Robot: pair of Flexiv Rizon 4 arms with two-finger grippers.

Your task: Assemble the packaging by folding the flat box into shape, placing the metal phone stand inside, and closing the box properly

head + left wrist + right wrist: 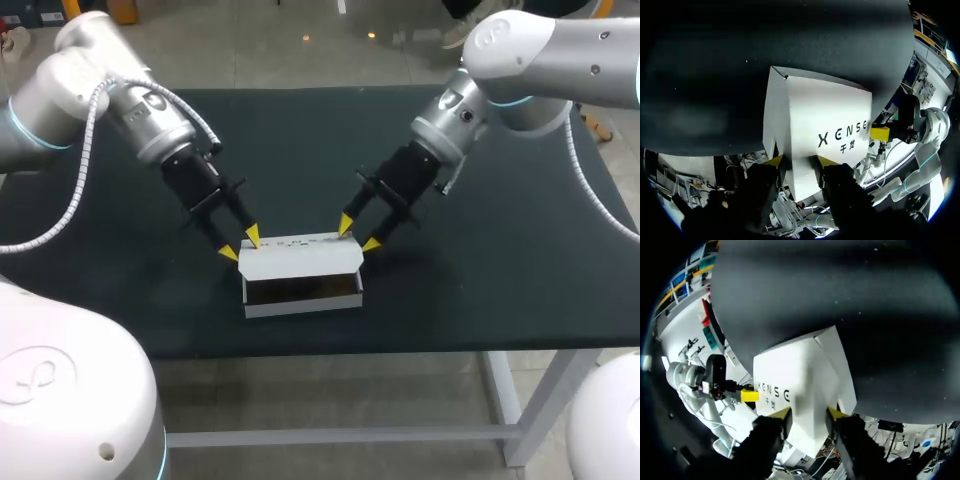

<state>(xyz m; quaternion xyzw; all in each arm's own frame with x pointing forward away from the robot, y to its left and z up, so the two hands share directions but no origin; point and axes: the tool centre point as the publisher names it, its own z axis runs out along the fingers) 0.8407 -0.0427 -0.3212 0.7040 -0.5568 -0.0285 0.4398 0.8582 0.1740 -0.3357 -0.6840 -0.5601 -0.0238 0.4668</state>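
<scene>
Cardboard folded into a white box (302, 285) sits on the dark counter (500, 270), near the middle and toward the front edge. Its top is open, with a rear flap (300, 243) raised along the back edge. The inside shows dark brown, and what lies in it cannot be told.

The left arm (90, 90) comes in from the left side, and the left pincer (240, 244) is at the box's left end, its yellow tips on either side of the flap's corner. The left wrist view shows this pincer (800, 161) pinching a white panel of the box, with a fingertip (774, 161) pressed against each face. Past the box's far end, one yellow tip of the other arm's pincer shows.

The right arm (540, 60) comes in from the right side, and the right pincer (359, 234) is at the box's right end, its tips straddling the flap's other corner. The right wrist view shows it (809, 414) likewise pinching a white panel, with a fingertip (836, 414) touching on each side. The two pincers are well apart, with the length of the box between them.
</scene>
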